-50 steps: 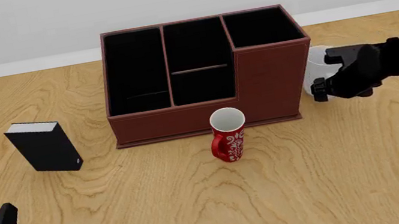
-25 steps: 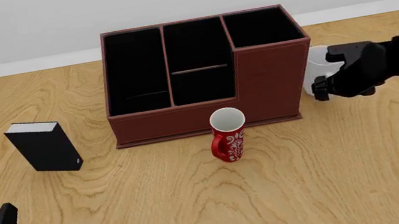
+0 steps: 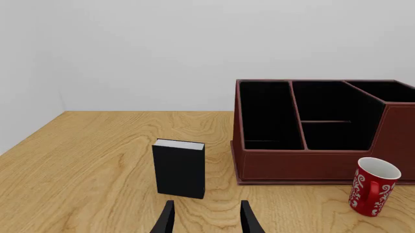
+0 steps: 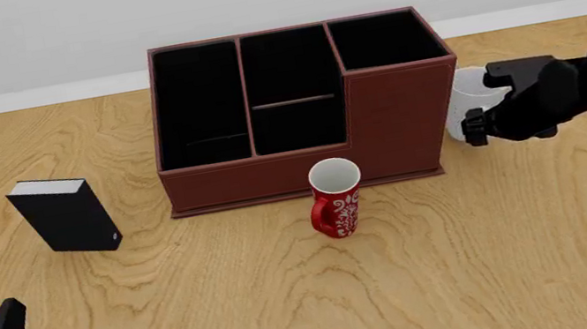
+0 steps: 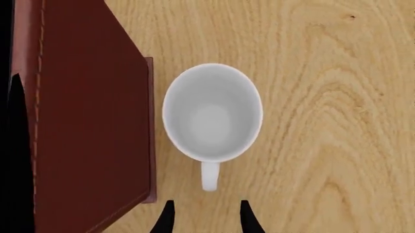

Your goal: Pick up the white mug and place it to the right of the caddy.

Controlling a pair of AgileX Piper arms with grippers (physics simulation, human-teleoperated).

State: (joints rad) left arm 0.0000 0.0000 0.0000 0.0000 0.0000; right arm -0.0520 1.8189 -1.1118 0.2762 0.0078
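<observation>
– While my right hand (image 5: 204, 218) hangs above it, where's the white mug (image 5: 212, 113)?
– Upright on tabletop (image 4: 292, 299), just right of caddy (image 4: 297, 110). Fingers parted, gripping nothing, I see.

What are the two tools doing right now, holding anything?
Left tool: open, holding nothing.
Right tool: open, above the white mug, not holding it.
</observation>
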